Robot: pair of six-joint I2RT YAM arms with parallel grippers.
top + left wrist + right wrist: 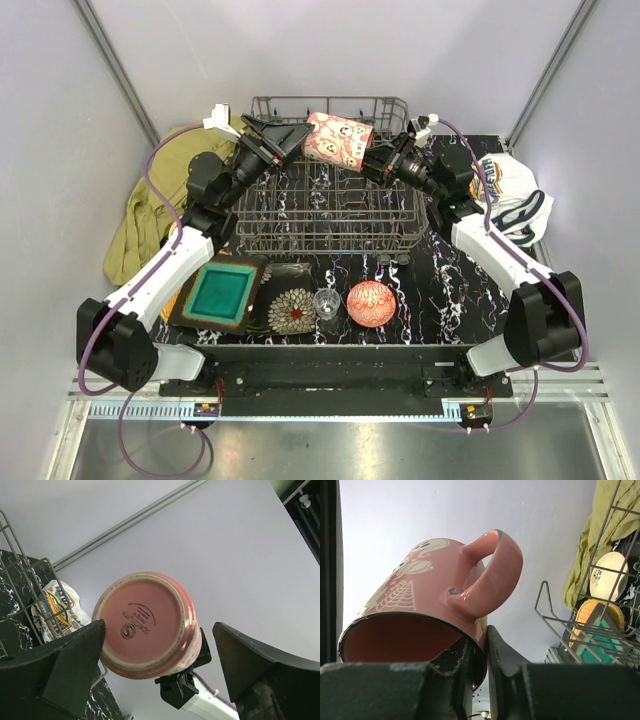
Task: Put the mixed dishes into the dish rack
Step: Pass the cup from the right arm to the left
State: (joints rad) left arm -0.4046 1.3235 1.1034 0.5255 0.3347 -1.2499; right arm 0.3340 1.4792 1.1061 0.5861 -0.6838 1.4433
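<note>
Over the dish rack (pixel 330 215), right fingers (pixel 372 160) pinch the pink cup (pixel 337 138); left fingers (pixel 300 136) gape around its base.

Glossy glazed pink cup (pixel 435 605), wire dish rack (pixel 330 200)

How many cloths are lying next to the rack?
2. An olive-yellow cloth lies left of the dish rack, and a white printed cloth lies right of it. More may hide under the arms.

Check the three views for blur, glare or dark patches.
Top external: evenly lit, sharp. Left wrist: pink cup base crisp, stamp legible, left gripper's fingers dark. Right wrist: right gripper's fingers soft and underexposed, small highlight on the cup's handle.
</note>
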